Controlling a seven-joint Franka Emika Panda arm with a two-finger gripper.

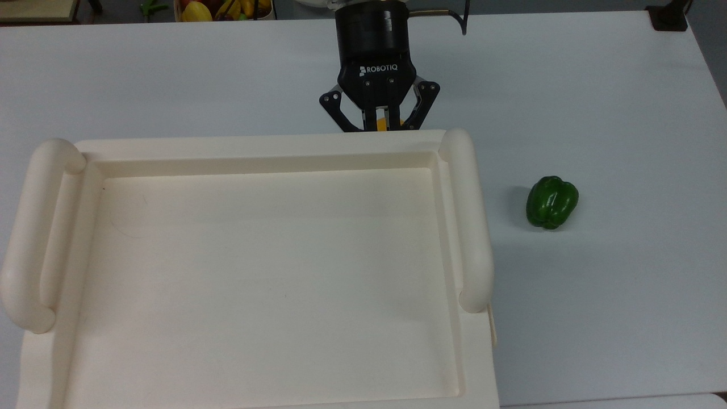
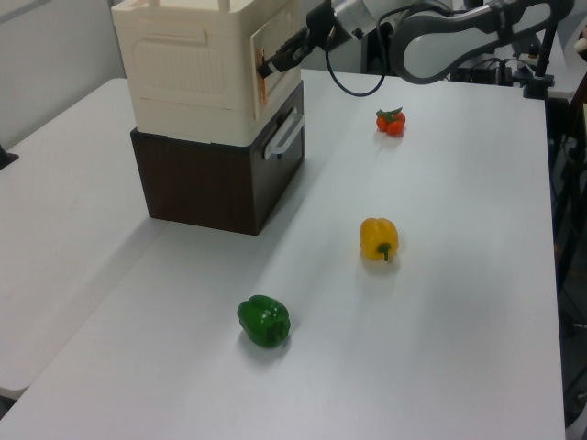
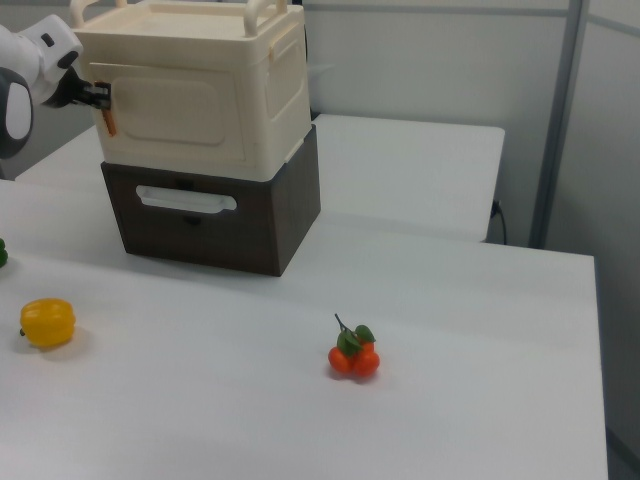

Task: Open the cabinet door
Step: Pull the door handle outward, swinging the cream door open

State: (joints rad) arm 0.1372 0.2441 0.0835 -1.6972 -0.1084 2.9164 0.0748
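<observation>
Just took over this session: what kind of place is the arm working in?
Probably a robotics lab test bench: a bare white table, a cream-white plastic cabinet stacked on a dark brown drawer box, and toy-like produce such as a glossy green bell pepper.

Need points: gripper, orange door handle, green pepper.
gripper [image 2: 265,70]: left view, midway between its fingertips, at the handle.
orange door handle [image 3: 109,121]: right view, on its lower end.
green pepper [image 1: 551,201]: top view, middle of its glossy top.
</observation>
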